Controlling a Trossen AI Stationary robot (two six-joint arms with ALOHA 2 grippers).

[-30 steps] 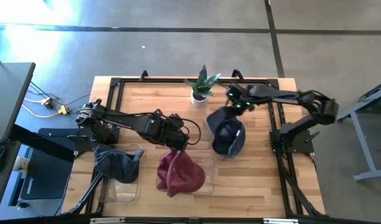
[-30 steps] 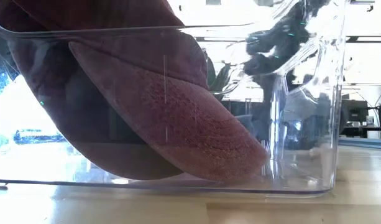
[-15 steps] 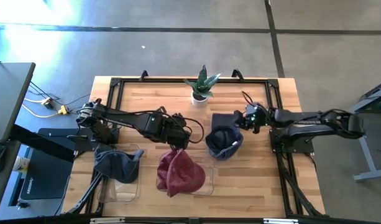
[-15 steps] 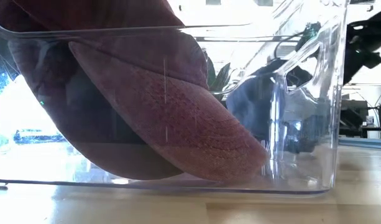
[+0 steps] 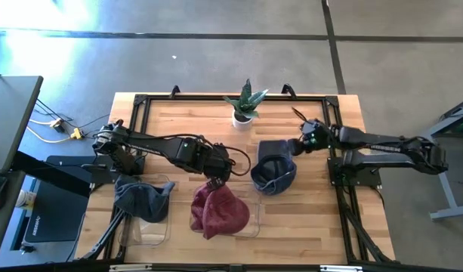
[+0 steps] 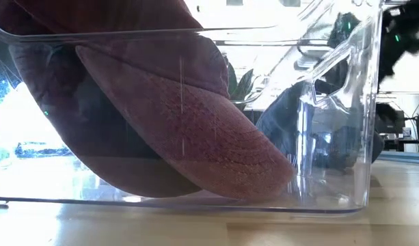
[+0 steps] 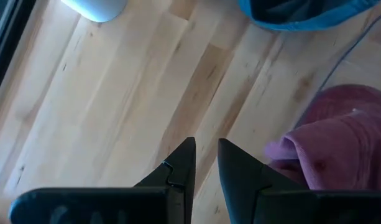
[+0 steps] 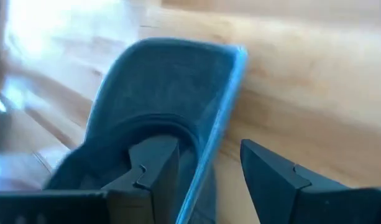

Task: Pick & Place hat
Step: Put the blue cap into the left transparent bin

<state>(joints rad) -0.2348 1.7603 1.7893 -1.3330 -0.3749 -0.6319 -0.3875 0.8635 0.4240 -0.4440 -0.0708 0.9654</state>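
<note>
Count on the desk [image 5: 171, 113]: 3 hats: one blue hat [image 5: 274, 168], one maroon hat [image 5: 218, 210], one grey hat [image 5: 139, 198]. 2 clear bins: maroon one sits in the middle bin [image 5: 255, 205], grey one in the left bin [image 5: 153, 232]. 1 potted plant [image 5: 244, 102]. 2 arms, each with two jaws.

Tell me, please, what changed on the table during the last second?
The right hand opened and released the blue cap on the table. The left hand stayed above the red cap; the grey cap and the plant did not move.
</note>
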